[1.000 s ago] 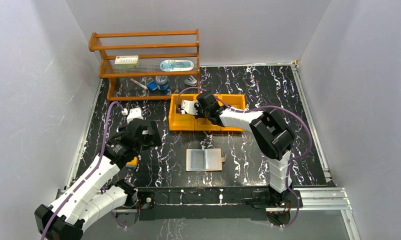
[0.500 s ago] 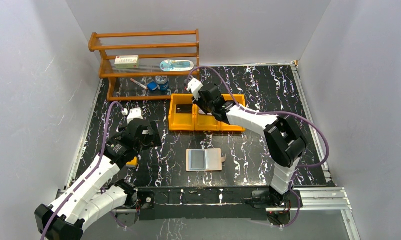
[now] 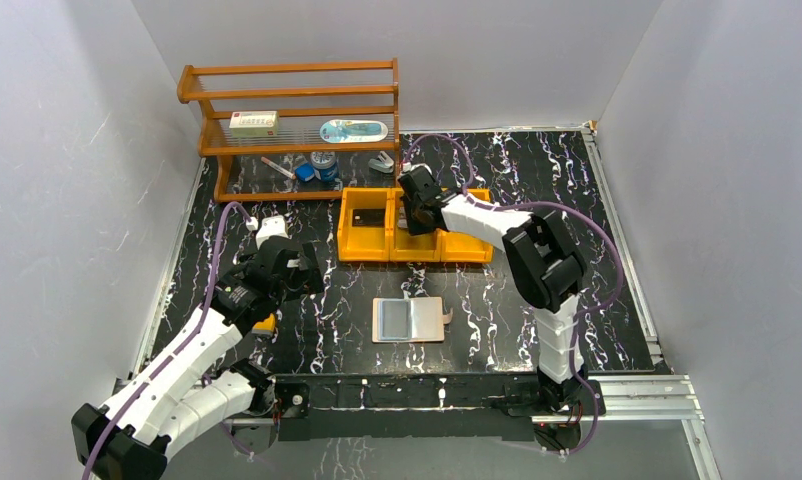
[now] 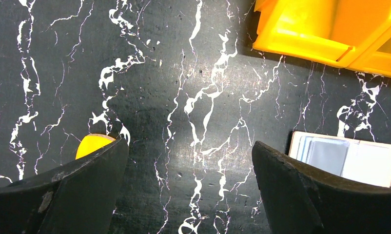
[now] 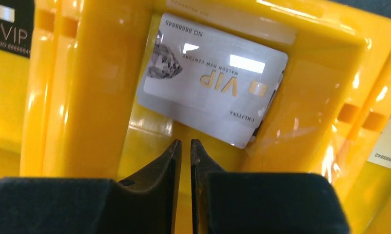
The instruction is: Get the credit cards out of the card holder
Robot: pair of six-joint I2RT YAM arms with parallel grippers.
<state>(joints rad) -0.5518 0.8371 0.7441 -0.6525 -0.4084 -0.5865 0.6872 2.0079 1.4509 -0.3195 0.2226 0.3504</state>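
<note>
Shift: right gripper (image 5: pixel 185 143) now over tray's (image 3: pixel 414 256) middle bin, clenched empty; silver card (image 5: pixel 213 80) delivered. Left gripper (image 4: pixel 188 146) splayed, idle.

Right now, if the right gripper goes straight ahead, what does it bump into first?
Probably the silver VIP card lying in the yellow tray, though the right gripper might touch the tray floor first.

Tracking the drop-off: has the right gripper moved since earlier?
Yes. The right gripper turned and dipped slightly, staying over the orange tray's middle compartment.
</note>
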